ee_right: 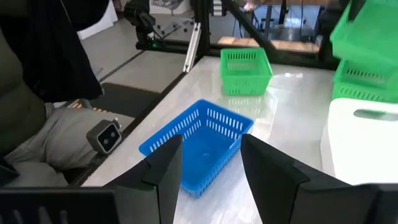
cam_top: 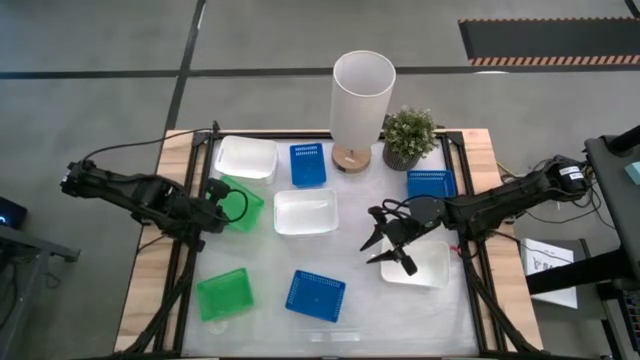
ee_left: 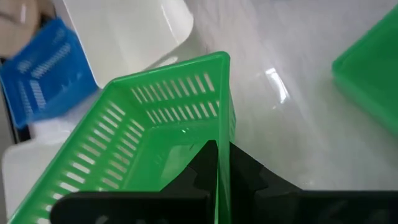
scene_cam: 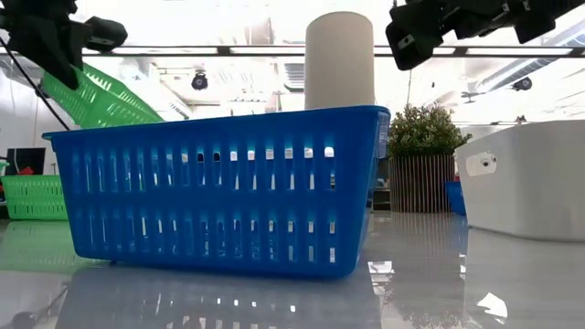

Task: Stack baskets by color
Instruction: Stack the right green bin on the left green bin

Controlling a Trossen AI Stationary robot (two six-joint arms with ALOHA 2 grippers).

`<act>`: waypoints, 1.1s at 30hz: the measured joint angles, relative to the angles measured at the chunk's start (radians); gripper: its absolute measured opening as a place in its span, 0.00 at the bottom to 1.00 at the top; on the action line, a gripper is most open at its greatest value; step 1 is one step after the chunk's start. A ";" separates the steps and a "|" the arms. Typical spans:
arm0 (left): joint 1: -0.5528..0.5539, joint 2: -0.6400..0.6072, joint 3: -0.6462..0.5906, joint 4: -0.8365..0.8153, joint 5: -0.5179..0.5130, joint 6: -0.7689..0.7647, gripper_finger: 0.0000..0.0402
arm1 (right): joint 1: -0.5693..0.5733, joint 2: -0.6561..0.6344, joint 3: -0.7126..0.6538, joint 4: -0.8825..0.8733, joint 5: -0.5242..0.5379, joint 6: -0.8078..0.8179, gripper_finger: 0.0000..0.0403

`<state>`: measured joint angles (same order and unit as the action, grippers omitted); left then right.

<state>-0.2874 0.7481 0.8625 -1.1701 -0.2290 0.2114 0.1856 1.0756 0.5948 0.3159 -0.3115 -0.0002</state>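
Your left end effector (cam_top: pixel 213 205) is pinched tight on the thin wall of a green basket (cam_top: pixel 236 205), holding it tilted and clear of the bench (cam_top: pixel 350 320) at the left side, above what looks like another green basket lying under it. Your right end effector (cam_top: pixel 390 243) hangs spread and empty over the bench's right half, just beside a white basket (cam_top: pixel 422 263) near the right edge and aimed toward the blue basket (cam_top: pixel 315 295) at the front. Outward lie a second green basket (cam_top: pixel 224 294) at front left, a white basket (cam_top: pixel 305 212) at centre, another white (cam_top: pixel 246 157) and a blue (cam_top: pixel 308 165) at the back, and a third blue (cam_top: pixel 431 183) beside the potted plant (cam_top: pixel 409 135) and lamp (cam_top: pixel 361 105). These slotted plastic baskets look light, fairly stiff and slick; a rim grip at mid-wall should carry them, though they may swing.
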 joint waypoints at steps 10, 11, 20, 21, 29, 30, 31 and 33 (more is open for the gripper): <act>0.000 0.004 -0.053 0.002 -0.038 -0.128 0.00 | 0.000 0.000 -0.017 0.014 0.000 0.000 0.38; 0.000 0.006 -0.066 0.002 -0.042 -0.128 0.00 | 0.000 0.000 -0.018 0.014 0.000 0.000 0.38; 0.000 0.052 -0.106 0.043 -0.104 -0.150 0.01 | 0.000 0.001 -0.021 0.019 -0.001 0.000 0.38; 0.000 0.058 -0.108 0.040 -0.109 -0.154 0.03 | 0.000 0.001 -0.021 0.019 -0.001 0.000 0.38; 0.000 0.103 -0.108 0.039 -0.166 -0.176 0.22 | 0.000 0.001 -0.024 0.019 -0.001 0.000 0.37; 0.000 0.106 -0.108 0.039 -0.166 -0.176 0.24 | 0.000 0.001 -0.024 0.019 -0.001 0.001 0.37; 0.000 0.110 -0.108 0.039 -0.166 -0.176 0.25 | 0.000 0.001 -0.025 0.019 -0.001 0.002 0.37; 0.000 0.117 -0.108 0.037 -0.166 -0.178 0.28 | 0.000 0.001 -0.027 0.019 -0.001 0.008 0.37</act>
<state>-0.2874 0.8649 0.7540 -1.1328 -0.3954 0.0338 0.1858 1.0763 0.5682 0.3346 -0.3124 0.0076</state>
